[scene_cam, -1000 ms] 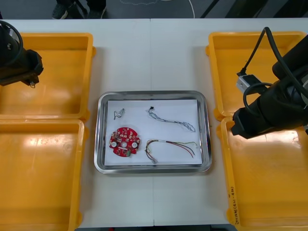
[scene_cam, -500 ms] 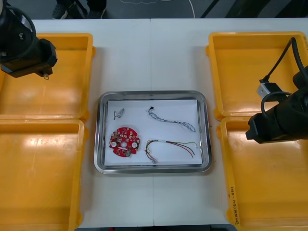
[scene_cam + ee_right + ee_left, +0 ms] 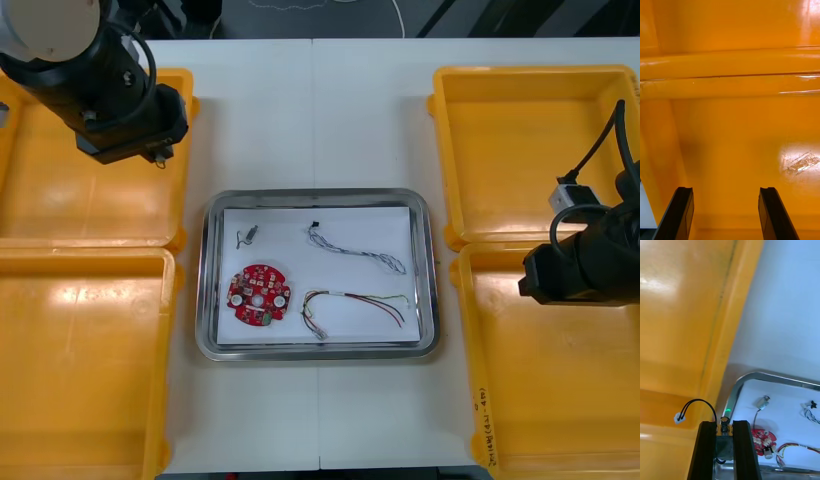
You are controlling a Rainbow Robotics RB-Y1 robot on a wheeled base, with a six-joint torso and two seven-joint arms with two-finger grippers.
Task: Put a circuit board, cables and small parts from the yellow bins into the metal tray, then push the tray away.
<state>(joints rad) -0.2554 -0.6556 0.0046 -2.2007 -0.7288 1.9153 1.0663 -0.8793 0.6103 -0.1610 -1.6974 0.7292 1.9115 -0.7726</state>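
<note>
Left gripper (image 3: 725, 424) neared tray (image 3: 204, 272); small metal part (image 3: 725, 445) parallels jaws.

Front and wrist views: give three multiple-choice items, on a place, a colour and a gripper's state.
1. The left gripper hangs over: A far left yellow bin rim; B table's near edge; C table's far edge.
2. The circuit board in the metal tray is: A green; B red; C blue.
3. Holding something: A left gripper, a small metal part; B the other one, a cable; C neither.
1 A, beside that bin's inner wall. 2 B, plainly red. 3 A, fingers clamp it; right gripper open over a right yellow bin.
</note>
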